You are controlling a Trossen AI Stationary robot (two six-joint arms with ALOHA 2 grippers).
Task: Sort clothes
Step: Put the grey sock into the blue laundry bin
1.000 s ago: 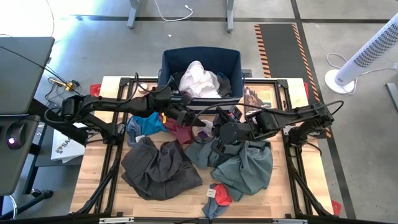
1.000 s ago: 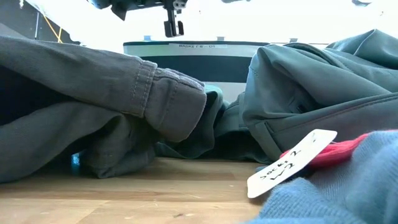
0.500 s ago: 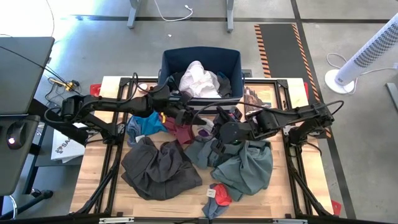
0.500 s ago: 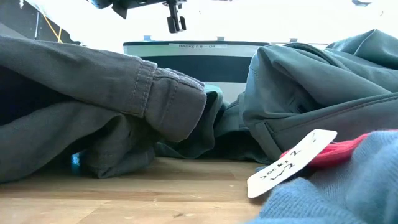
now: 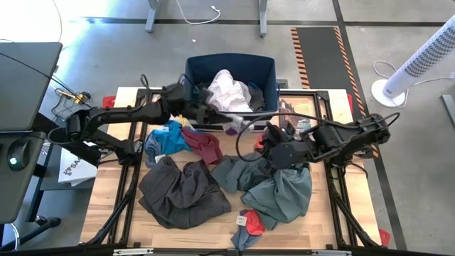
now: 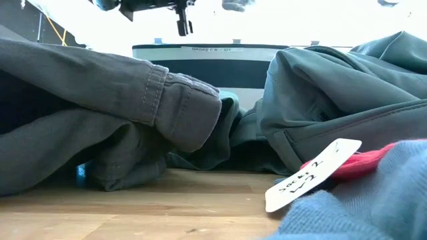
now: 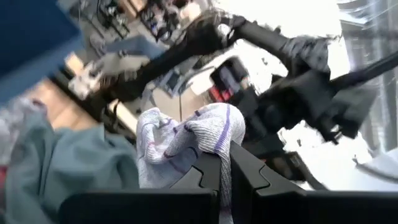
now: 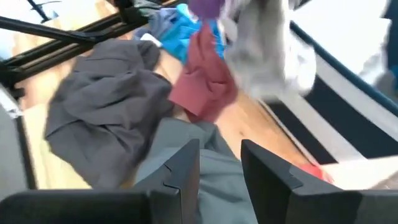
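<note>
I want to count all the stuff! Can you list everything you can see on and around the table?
Bin: one, navy, at the table's far edge.
White clothes: a heap, white, inside the bin.
Sock: one, pale grey with purple stripes, pinched in the left gripper near the bin.
Blue piece: one, bright blue, table's left side.
Maroon piece: one, maroon, beside the blue piece.
Trousers: one, dark grey-brown, front left.
Shirt: one, grey-green, front right.
Small socks: a little pile, grey and red, at the front edge.
Fan: one, white, on the floor to the right.
Left gripper: shut on the sock.
Right gripper: open, empty, over the shirt.
</note>
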